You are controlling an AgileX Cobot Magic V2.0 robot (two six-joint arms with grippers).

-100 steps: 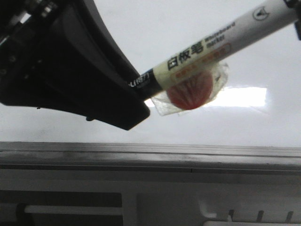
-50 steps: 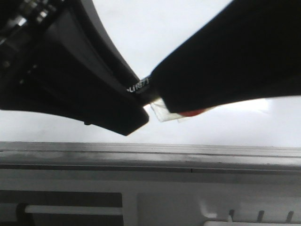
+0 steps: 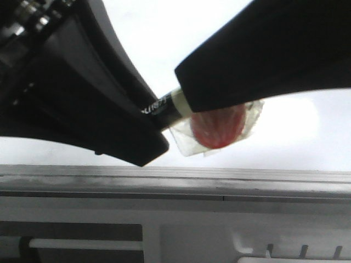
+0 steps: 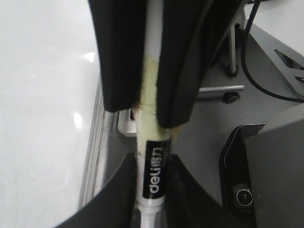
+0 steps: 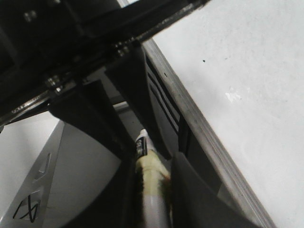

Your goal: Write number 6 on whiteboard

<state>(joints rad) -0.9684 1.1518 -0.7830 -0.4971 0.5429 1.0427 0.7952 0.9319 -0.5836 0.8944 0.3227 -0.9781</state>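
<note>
Whiteboard [image 3: 164, 33]: glossy white surface filling the far half of the front view, its grey edge rail [image 3: 175, 175] running left to right along the near side. We see no black stroke on any visible part of it; the number 6 is not in view, so we judge the writing not yet begun, or at least nothing of it shows.

Left: the left gripper [image 3: 145, 118] comes in from the upper left, dark and bulky, hanging above the board just beyond the rail. In the left wrist view its two fingers are closed narrowly around the black labelled end of a marker [image 4: 153, 178], touching it on both sides.

Middle: the marker spans the gap between the two grippers, tilted up toward the right. A red disc wrapped in clear tape [image 3: 219, 127] hangs stuck under the barrel.

Right: the right gripper [image 3: 189, 107] enters from the upper right and covers the pale barrel. The right wrist view shows its fingers pressed against the yellowish taped section of the marker [image 5: 151, 178], so it also holds the pen.

Judgement: both grippers grip one marker, which looks like a handover or a cap pull. We cannot tell whether the cap is on. All of the digit is left to write.
</note>
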